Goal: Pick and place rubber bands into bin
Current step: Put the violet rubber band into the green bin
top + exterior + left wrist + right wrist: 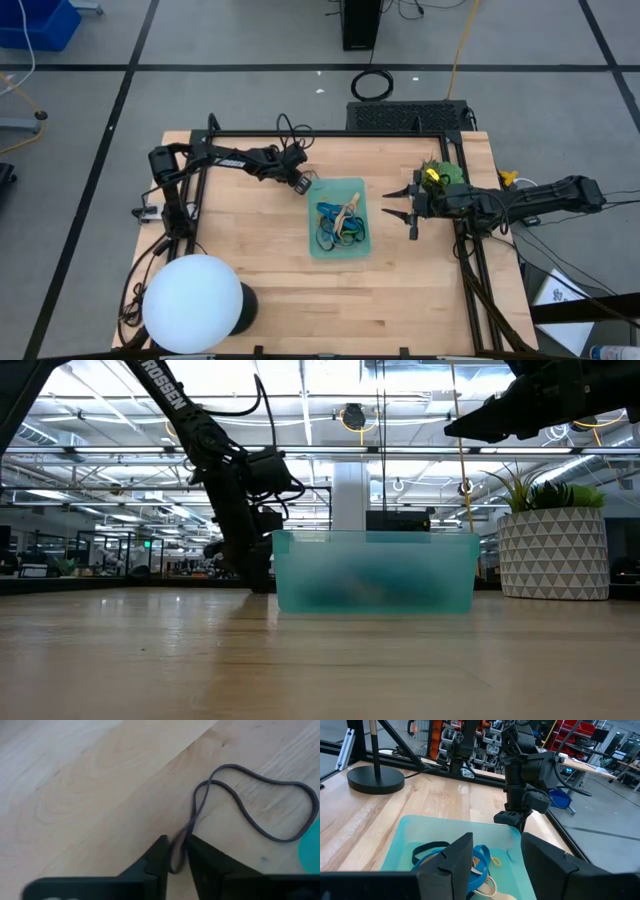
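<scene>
Left gripper (pixel 178 854) pinches a dark rubber band (pixel 250 802) on the table beside the bin (pixel 338 216), seemingly gripped; right gripper (pixel 401 203) hovers wide apart.

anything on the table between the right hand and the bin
No, that stretch is bare wood in the high view: the right hand hovers open just off the bin, with nothing between. The plant sits behind the hand, not in the gap.

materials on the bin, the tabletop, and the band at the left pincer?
Bin: translucent teal plastic, probably; contents show blurred through its wall.
Tabletop: pale wood, visible grain, slightly glossy.
Band: thin dark grey loop, likely rubber; lies limp on the wood, one end between the left pincer fingers.
</scene>
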Available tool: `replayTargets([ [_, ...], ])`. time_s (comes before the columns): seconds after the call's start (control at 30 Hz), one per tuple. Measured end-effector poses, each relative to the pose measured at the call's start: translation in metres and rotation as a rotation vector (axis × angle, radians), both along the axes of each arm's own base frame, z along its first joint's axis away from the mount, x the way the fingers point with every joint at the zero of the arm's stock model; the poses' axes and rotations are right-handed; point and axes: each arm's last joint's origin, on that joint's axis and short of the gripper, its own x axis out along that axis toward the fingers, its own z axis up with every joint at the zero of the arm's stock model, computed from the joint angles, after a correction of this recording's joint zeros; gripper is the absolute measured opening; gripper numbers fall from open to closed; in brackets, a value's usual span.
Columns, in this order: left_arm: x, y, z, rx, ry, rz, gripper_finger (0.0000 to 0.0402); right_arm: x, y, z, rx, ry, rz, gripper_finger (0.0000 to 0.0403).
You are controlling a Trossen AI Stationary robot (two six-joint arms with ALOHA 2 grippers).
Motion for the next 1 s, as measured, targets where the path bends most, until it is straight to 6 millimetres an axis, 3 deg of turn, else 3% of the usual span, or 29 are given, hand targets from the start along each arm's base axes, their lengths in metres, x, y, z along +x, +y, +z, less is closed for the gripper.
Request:
replayTargets([
  [0.23,-0.001,0.001,0.000,0.009,0.010,-0.012,0.0009,0.000,0.000,0.000,0.000,0.000,0.000,0.0161],
  [0.57,-0.004,-0.002,0.012,0.015,-0.007,-0.028,0.0007,0.000,0.000,0.000,-0.001,0.005,0.000,0.0161],
  [1.0,-0.017,-0.022,0.105,0.180,-0.273,-0.067,0.0005,0.000,0.000,-0.001,-0.005,0.008,0.001,0.0161],
])
